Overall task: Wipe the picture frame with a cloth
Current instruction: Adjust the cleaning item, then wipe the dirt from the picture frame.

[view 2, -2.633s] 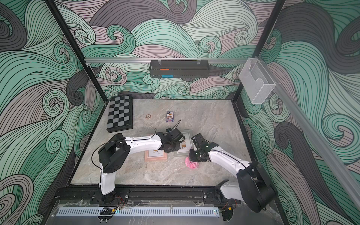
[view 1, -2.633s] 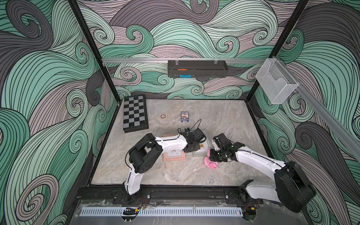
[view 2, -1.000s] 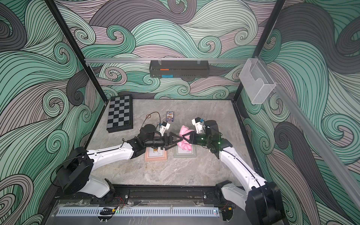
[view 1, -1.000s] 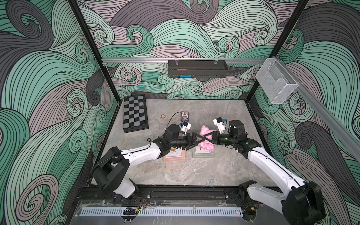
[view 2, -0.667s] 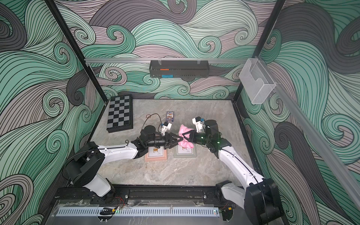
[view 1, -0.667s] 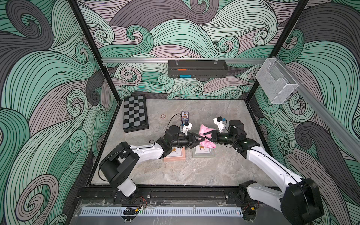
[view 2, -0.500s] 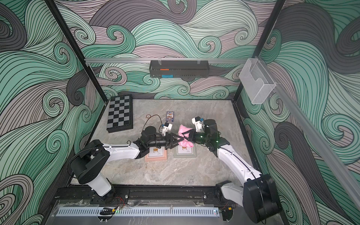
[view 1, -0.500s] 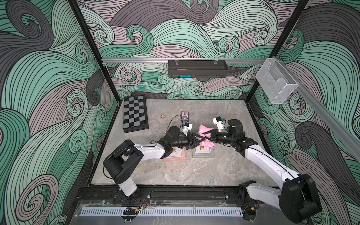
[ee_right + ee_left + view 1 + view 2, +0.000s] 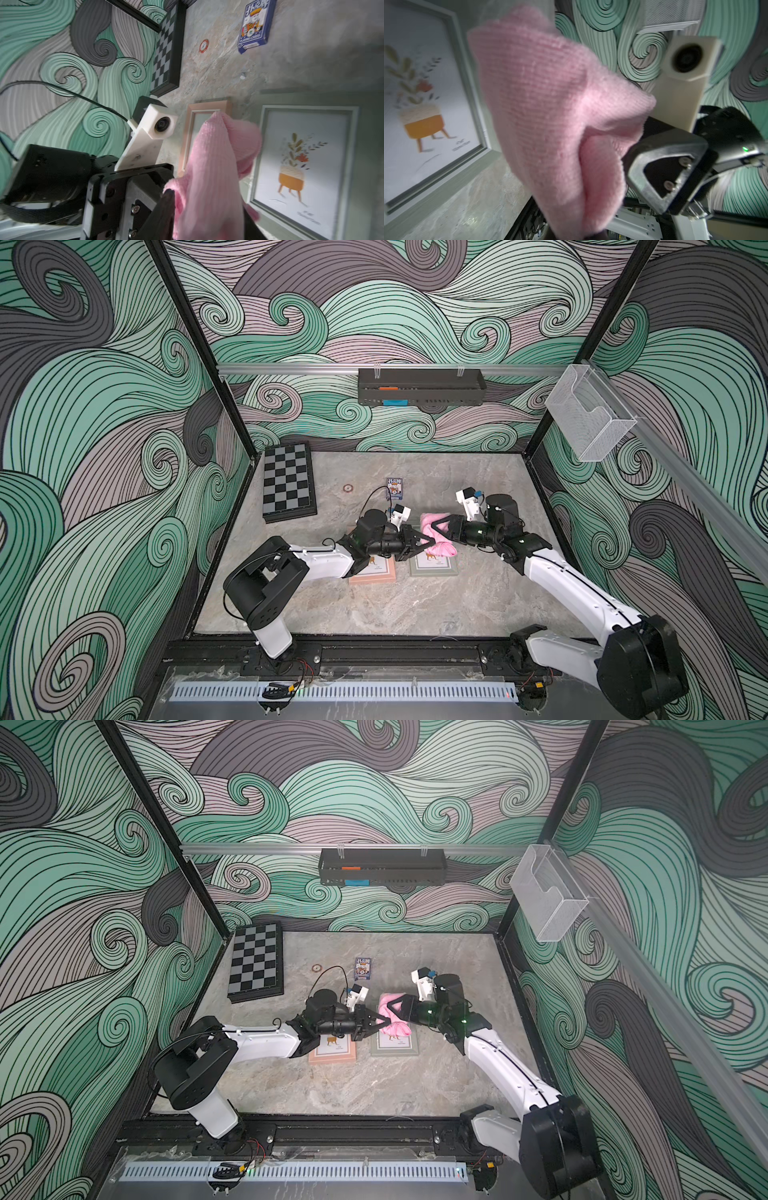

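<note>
Left claw [image 9: 419,540] is clamped on one end of the cloth [image 9: 441,549], which is lifted above the grey-green picture frame [image 9: 434,571] lying on the surface [image 9: 374,614]. Right claw [image 9: 434,531] straddles the other end; whether it grips I cannot tell. This looks like a handover, likely so the left arm can wipe. Just beside lies a pink picture frame [image 9: 374,575]; the card box [image 9: 394,488] and chessboard [image 9: 287,481] sit farther back.
</note>
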